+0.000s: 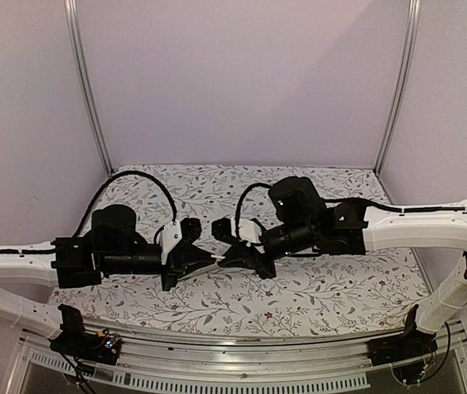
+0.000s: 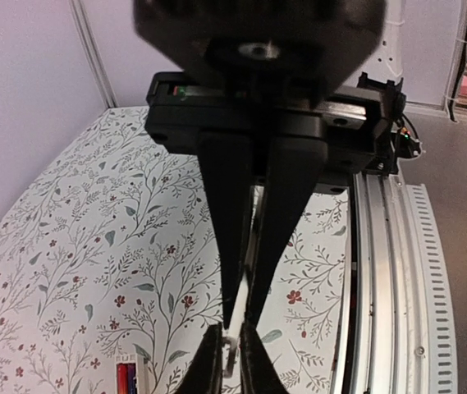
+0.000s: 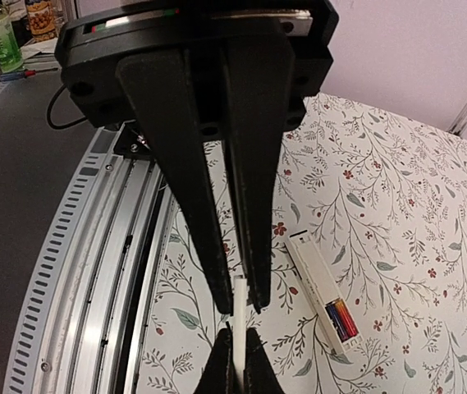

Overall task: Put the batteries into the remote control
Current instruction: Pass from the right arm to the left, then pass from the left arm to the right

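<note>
Pinching thin flat white cover strip (image 3: 239,328) aloft between left fingers (image 2: 226,238) and right fingers (image 3: 180,180), both clamped on it, probably regripping. Lying below on floral bench (image 3: 397,164): slim white remote control (image 3: 315,275), small red-marked batteries (image 3: 341,318) seated inside.

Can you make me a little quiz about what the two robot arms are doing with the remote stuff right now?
1. True or false: the remote control lies on the flowery table, not in any pincer.
2. What do the left pincer and the right pincer both pinch? A) a battery B) a thin white strip C) a black cable
3. Fill in: the batteries already sit inside one end of the ____.

Key: 1 true; 2 B; 3 remote control.
</note>
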`<state>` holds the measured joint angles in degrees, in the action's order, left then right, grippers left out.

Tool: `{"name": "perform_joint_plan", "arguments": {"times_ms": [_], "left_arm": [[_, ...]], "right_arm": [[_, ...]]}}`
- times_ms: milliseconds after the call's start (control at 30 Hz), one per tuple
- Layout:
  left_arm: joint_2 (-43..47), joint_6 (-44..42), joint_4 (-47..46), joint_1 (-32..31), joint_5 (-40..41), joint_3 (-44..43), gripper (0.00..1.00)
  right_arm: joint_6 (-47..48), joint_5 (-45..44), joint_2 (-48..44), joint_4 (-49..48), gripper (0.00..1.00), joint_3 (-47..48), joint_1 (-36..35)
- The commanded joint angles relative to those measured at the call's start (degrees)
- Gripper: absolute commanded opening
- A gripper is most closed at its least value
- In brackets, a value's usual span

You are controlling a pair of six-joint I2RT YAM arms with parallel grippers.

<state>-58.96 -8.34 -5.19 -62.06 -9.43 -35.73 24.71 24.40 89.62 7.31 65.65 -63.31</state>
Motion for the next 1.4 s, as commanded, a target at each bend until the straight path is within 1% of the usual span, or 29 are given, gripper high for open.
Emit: {"name": "perform_joint_plan", "arguments": {"times_ms": [0, 67, 100, 200, 300, 367, 433, 467, 600, 700, 767, 833, 967, 1100, 1200, 1267, 1367], "left_arm": [[-1.19, 0.72, 0.28, -0.35, -0.86, -1.82, 0.00], [-1.37, 1.91, 0.52, -0.39, -1.24, -2.25, 0.00], [-1.46, 2.85, 0.53, -0.36, -0.88, -2.43, 0.00], [-1.62, 7.23, 0.47, -0.39, 2.60, -2.62, 0.00], [-0.98, 15.66, 0.20, -0.17, 10.97, -2.66, 0.00], [-0.52, 23.89, 0.70, 0.53, 14.54, -3.04, 0.00], [0.09, 30.80, 1.88, 1.44, 15.10, -3.81, 0.00], [0.60, 33.48, 2.54, 1.83, 15.83, -4.00, 0.00], [4.70, 42.90, 3.72, 3.68, 18.65, -2.45, 0.00], [9.57, 48.32, 1.61, 4.58, 19.78, 0.89, 0.00], [12.40, 51.22, 0.84, 4.88, 20.81, 2.79, 0.00], [13.62, 52.09, 1.48, 5.06, 20.98, 3.33, 0.00], [12.50, 52.74, 6.09, 5.37, 21.20, 1.69, 0.00], [11.85, 52.61, 8.69, 5.74, 21.41, 0.37, 0.00], [12.06, 53.64, 9.06, 6.29, 21.88, 0.35, 0.00], [12.07, 54.26, 8.83, 6.57, 21.86, 0.34, 0.00], [11.58, 54.06, 8.62, 6.82, 21.42, 0.21, 0.00]], "right_arm": [[0.17, 0.57, -1.29, -0.63, 0.00, -0.25, -0.02], [0.04, -0.27, -1.36, -0.86, 0.02, -0.37, 0.02], [-0.13, -1.15, -1.50, -1.19, 0.10, -0.53, 0.03], [-0.62, -6.09, -2.64, -3.30, 0.43, -2.01, 0.01], [0.73, -14.85, -4.97, -7.63, 0.75, -4.49, 0.01], [3.16, -20.34, -6.52, -11.00, 0.84, -5.99, 0.11], [6.91, -23.77, -7.82, -13.30, 0.89, -6.48, 0.18], [8.96, -24.06, -8.04, -13.82, 0.91, -6.32, 0.27], [15.41, -21.31, -6.65, -13.65, 0.92, -4.03, 1.88], [17.27, -16.96, -3.64, -11.50, 0.87, -0.55, 3.86], [19.69, -14.68, -1.57, -10.10, 0.84, 1.63, 3.90], [22.19, -13.25, 0.60, -10.31, 0.83, 3.55, 3.81], [25.20, -13.65, 3.79, -10.55, 0.80, 7.43, 3.42], [30.60, -13.83, 6.21, -7.52, 0.69, 10.47, 2.63], [32.67, -14.70, 8.02, -3.45, 0.61, 12.42, 2.14], [33.23, -14.59, 9.18, -0.59, 0.60, 13.88, 2.01], [33.64, -15.66, 10.76, 1.78, 0.61, 15.03, 1.81]]}}
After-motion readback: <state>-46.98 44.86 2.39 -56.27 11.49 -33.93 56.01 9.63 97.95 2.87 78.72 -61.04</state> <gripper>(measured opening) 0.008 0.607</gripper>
